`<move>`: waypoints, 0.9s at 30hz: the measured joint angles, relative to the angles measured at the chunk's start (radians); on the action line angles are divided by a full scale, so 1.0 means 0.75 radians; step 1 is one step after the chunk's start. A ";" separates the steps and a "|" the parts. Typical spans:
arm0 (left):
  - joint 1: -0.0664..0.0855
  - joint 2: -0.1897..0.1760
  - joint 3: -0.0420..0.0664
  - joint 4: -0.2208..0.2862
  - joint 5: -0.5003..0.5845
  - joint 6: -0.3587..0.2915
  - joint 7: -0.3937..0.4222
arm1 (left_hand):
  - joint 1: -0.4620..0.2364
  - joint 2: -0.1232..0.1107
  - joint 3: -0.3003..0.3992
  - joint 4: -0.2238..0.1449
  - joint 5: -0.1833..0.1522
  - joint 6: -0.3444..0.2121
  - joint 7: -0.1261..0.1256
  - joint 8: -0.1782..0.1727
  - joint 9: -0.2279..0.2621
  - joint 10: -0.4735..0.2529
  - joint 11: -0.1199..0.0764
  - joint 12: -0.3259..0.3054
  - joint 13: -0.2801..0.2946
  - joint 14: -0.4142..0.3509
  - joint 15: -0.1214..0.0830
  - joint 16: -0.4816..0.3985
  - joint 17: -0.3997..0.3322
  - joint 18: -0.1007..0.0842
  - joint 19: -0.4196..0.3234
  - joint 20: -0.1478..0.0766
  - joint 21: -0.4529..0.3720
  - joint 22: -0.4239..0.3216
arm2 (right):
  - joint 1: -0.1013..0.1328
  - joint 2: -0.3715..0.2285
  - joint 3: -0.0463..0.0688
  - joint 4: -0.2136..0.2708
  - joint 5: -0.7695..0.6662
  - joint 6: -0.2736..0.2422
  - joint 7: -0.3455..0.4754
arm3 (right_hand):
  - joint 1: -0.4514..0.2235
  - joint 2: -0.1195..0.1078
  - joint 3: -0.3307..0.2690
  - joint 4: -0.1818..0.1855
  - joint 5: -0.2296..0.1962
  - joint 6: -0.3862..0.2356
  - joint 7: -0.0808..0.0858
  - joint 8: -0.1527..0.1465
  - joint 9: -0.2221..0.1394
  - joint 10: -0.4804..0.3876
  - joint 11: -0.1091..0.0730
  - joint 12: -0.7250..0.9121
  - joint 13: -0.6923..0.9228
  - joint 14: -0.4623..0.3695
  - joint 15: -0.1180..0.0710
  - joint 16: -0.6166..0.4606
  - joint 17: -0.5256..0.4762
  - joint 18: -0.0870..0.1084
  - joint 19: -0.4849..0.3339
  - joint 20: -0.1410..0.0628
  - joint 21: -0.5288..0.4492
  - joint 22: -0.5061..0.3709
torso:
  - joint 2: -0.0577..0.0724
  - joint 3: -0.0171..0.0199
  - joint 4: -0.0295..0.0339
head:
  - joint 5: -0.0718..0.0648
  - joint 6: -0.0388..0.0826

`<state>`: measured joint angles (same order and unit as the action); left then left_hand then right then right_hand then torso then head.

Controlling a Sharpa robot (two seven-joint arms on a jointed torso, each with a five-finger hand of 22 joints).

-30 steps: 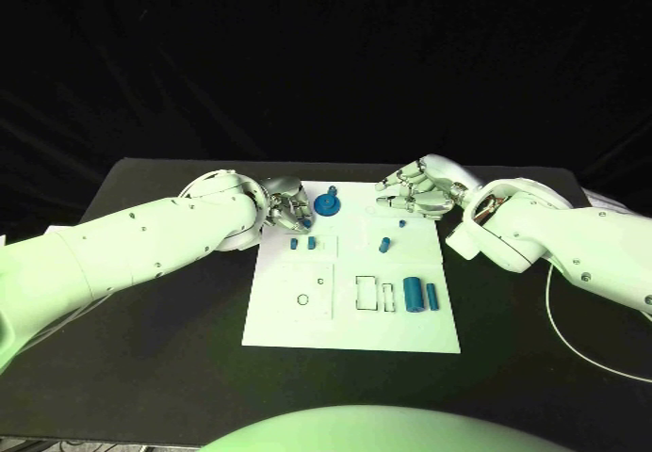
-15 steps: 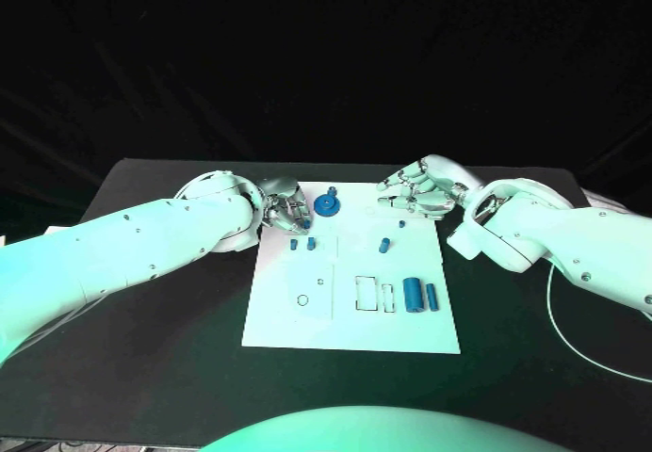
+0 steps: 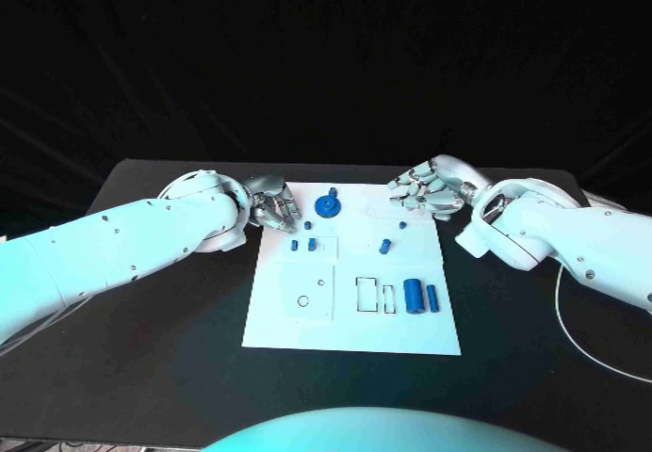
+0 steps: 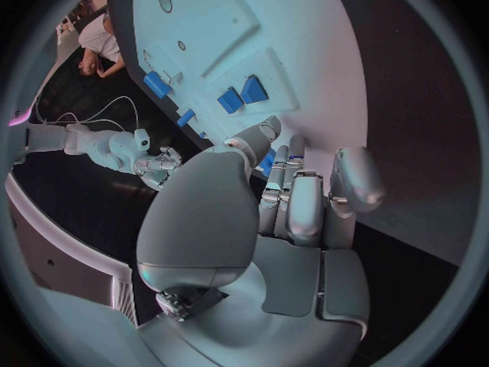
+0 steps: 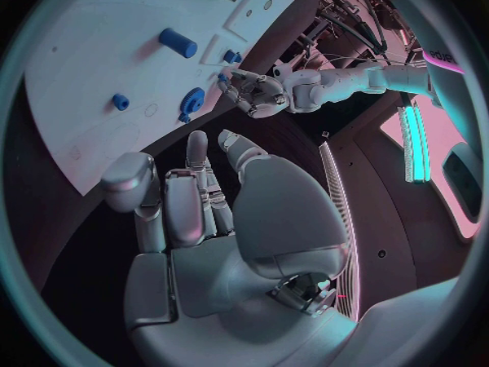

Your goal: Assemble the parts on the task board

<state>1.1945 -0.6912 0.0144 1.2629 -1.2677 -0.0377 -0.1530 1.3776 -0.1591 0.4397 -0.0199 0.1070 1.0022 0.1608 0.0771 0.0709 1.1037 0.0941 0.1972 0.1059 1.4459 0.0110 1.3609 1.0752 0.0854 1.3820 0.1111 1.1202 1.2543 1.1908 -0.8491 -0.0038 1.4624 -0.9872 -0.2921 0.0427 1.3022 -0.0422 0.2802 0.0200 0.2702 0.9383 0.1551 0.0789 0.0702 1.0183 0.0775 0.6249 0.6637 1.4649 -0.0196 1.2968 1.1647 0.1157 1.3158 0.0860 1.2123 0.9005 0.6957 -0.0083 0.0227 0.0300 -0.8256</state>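
head view first: the task board [image 3: 350, 320] is a flat white rectangular plate, matte, lying in the middle of the black table [image 3: 163, 377]. shallow outlined recesses mark its near half, among them a small ring outline and a tall rectangle. standing on its far edge is a round blue part [image 3: 328, 204] with a knob on top, smooth and plastic-looking. 2 small blue blocks [image 3: 303, 245] sit side by side left of centre, a short blue peg [image 3: 384, 247] lies near the middle, and 2 blue cylinders [image 3: 420, 295] lie parallel toward the right edge.

the left hand [image 3: 272, 206], silver and glossy with jointed metal fingers, sits at the board's far left corner, just beside the round blue part, fingers curled inward; nothing shows in its grasp. in the left wrist view its fingers [image 4: 296, 204] are folded together over the board edge. the right hand [image 3: 428, 195] hovers at the far right corner, fingers bent, also grasping nothing visible.

a thin white cable [image 3: 578, 330] curves across the table on the right, beside the right arm.
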 measured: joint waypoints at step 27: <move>-0.019 -0.203 -0.004 0.298 1.649 -0.288 0.522 | 0.003 0.074 0.034 -0.023 0.000 0.072 0.010 0.057 0.008 0.041 -0.006 0.129 0.040 -0.274 0.003 -0.370 -0.615 0.115 -0.295 0.005 -0.619 -0.409 | 0.001 0.060 0.000 -0.059 -0.919 0.144 -0.230 | 0.018 -0.080 0.230 -0.091 -0.180 0.160 -0.036 0.023 0.002 -0.017 -0.009 -0.500 -0.606 0.002 -0.003 -0.124 -0.117 0.000 -0.009 0.000 -0.067 -0.090 | -0.002 -0.0043 0.0047 | -0.102 0.083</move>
<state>1.1802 -0.8438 0.0118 1.4863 -0.0306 -0.2538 0.2385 1.3800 -0.1038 0.4649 -0.0375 0.1070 1.0562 0.1680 0.1195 0.0771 1.1347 0.0893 0.2940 0.1356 1.2404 0.0129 1.0830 0.6143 0.1715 1.1609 0.1146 0.6561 0.9479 1.1912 -0.8044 -0.0037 1.4179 -1.6765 -0.1844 -0.1299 1.3153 -0.1021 0.4529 -0.0484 0.1349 1.0580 0.1281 0.0964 0.0715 1.0056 0.0710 0.2502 0.2091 1.4665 -0.0221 1.2034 1.0766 0.1156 1.3091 0.0857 1.1621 0.8334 0.6942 -0.0116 0.0263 -0.0464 -0.7633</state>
